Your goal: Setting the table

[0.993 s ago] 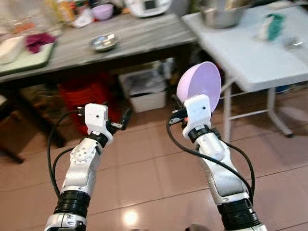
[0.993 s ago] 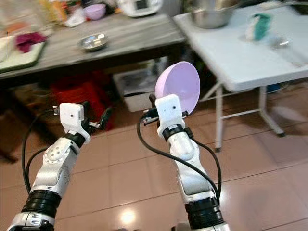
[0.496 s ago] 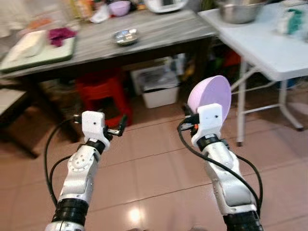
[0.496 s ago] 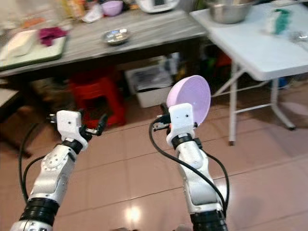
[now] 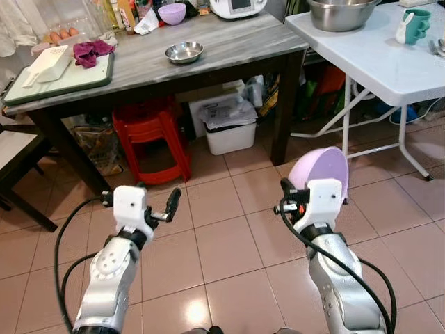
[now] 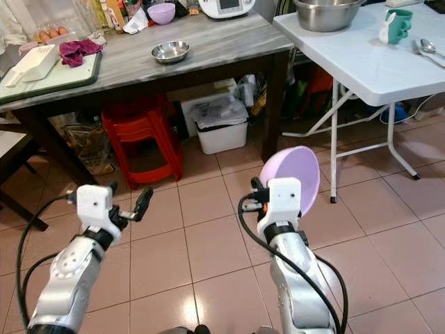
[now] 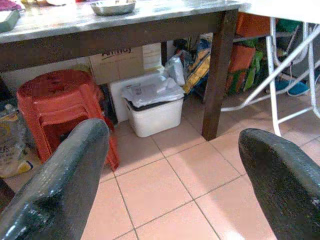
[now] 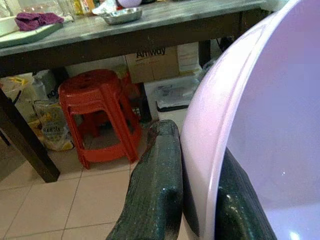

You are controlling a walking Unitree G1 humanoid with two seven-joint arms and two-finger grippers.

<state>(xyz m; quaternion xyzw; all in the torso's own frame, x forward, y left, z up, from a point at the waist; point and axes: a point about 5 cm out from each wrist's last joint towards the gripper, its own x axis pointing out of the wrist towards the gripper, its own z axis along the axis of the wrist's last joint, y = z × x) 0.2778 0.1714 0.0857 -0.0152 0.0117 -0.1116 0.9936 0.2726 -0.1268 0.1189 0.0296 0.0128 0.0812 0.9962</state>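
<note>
Lilac plastic bowl [image 5: 319, 169] on edge, rim pinched between jaws.

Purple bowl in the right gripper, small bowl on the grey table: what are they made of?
Purple bowl: likely plastic, with a smooth, opaque pastel wall and a soft sheen on its thin rim. Small bowl: likely stainless steel, silvery and mirror-bright. Right gripper pinches the purple rim.

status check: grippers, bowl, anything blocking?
Right gripper shut on purple bowl, held on edge over the floor. Left gripper open, holding nothing. Grey table ahead, red stool and white bin under it.
</note>
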